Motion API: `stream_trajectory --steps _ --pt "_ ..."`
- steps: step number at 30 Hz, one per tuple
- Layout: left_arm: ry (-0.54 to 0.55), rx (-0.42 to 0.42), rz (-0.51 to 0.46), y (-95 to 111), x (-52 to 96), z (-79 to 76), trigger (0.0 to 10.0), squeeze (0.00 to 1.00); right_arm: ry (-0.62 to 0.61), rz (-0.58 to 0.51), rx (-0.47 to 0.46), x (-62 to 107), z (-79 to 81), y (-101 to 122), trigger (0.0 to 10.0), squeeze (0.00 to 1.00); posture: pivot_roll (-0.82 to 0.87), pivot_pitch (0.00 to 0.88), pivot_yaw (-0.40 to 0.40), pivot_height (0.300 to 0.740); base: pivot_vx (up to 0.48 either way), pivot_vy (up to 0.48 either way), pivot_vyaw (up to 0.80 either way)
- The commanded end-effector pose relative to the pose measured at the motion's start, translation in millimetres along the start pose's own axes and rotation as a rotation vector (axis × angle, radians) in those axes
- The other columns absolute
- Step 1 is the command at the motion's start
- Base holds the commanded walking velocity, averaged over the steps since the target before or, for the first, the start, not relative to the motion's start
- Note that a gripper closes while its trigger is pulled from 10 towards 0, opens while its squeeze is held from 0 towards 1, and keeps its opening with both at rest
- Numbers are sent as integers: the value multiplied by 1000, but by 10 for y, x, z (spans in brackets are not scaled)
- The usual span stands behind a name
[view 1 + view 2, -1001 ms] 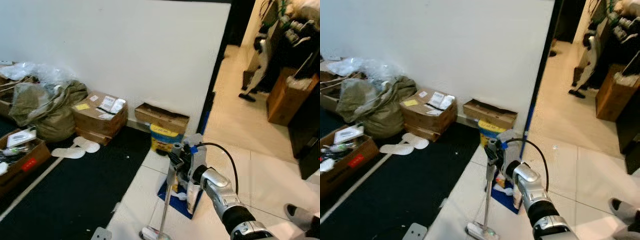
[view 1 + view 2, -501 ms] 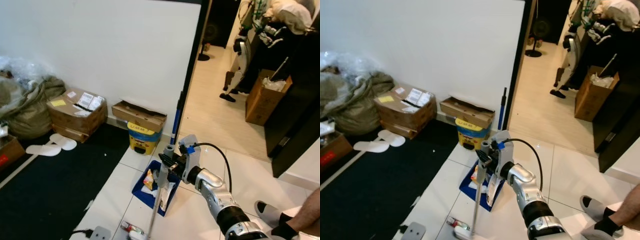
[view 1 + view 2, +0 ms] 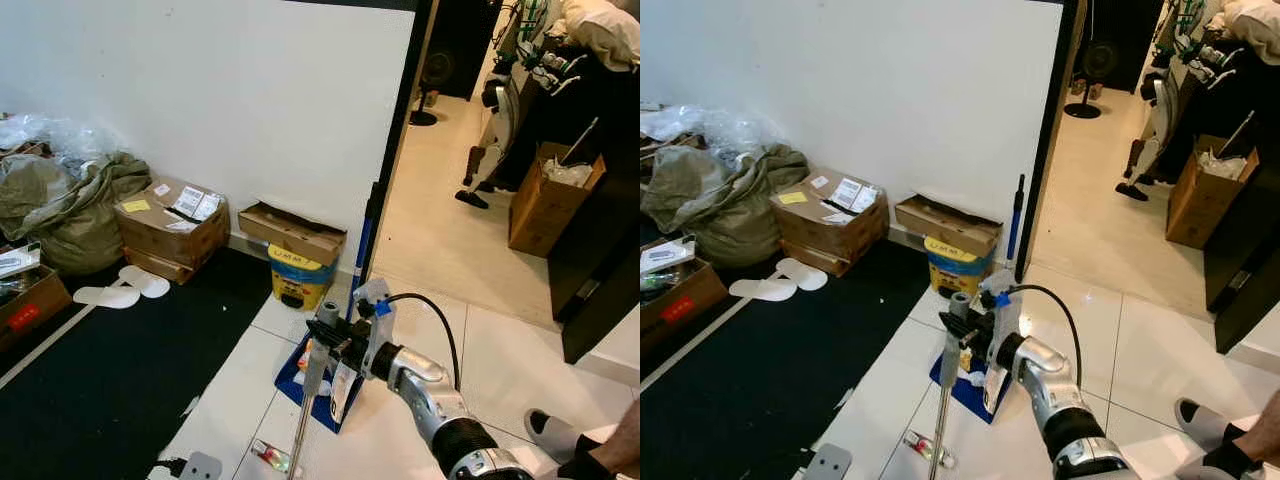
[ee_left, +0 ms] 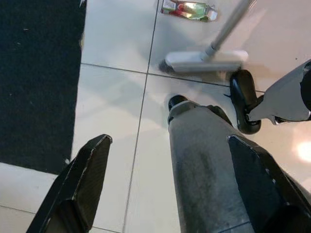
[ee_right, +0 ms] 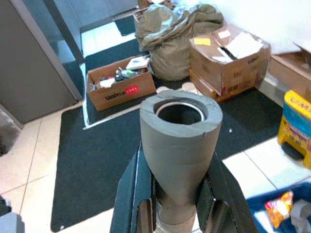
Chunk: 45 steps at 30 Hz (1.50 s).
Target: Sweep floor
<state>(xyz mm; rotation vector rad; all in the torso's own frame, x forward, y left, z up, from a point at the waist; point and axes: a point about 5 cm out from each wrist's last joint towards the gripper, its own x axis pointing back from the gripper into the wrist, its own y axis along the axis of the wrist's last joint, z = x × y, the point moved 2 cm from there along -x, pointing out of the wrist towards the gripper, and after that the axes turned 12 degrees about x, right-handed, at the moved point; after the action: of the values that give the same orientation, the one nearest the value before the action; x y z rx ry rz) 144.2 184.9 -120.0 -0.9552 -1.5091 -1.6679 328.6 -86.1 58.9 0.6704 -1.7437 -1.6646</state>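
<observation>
On the white tiles by the doorway
Broom [image 3: 307, 400]: long grey pole, near upright, grip end up, slanting down to its head on the floor near the robot's feet.
Right gripper [image 3: 335, 345]: fingers closed round the pole's foam grip, just below its top.
Left gripper [image 4: 165, 184]: fingers spread wide, holding nothing, hanging above the tiles.
Left wrist view: shows the broom head [image 4: 204, 60] flat on the tile, a small wrapper [image 4: 187, 8] just beyond it.
Right wrist view: looks down the hollow grip end [image 5: 181, 116].
Dustpan [image 3: 300, 385]: blue, behind the pole, litter inside.
Farther: yellow bucket [image 3: 297, 275], cardboard boxes [image 3: 165, 225] along the wall.
</observation>
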Motion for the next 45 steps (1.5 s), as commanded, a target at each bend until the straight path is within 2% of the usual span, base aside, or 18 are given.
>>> stream_trajectory --steps 1,10,21,29,33,45 --pt "17 3 61 -182 39 65 10000 0 4 -90 23 -62 4 171 10000 0 -32 0 -60 740 0 0 644" --pt "12 -9 62 -181 41 90 10000 0 -31 -113 -11 -86 -13 197 10000 0 -31 0 -53 740 0 0 635" --pt "-3 -12 53 -129 27 66 10000 0 -67 -90 -1 -69 -62 174 10000 0 -37 0 -56 740 0 0 623" --pt "-1 -1 57 -132 26 63 10000 0 -144 -34 -8 -70 -116 105 10000 0 -34 0 -51 740 0 -480 0" --pt "10 5 55 -136 29 83 10000 0 -201 -1 -5 -64 -160 72 10000 0 -34 0 -49 740 0 0 0" --pt "34 8 67 -237 70 193 10000 0 -258 80 -4 -33 -181 -38 10000 0 -30 0 -50 740 0 0 0"
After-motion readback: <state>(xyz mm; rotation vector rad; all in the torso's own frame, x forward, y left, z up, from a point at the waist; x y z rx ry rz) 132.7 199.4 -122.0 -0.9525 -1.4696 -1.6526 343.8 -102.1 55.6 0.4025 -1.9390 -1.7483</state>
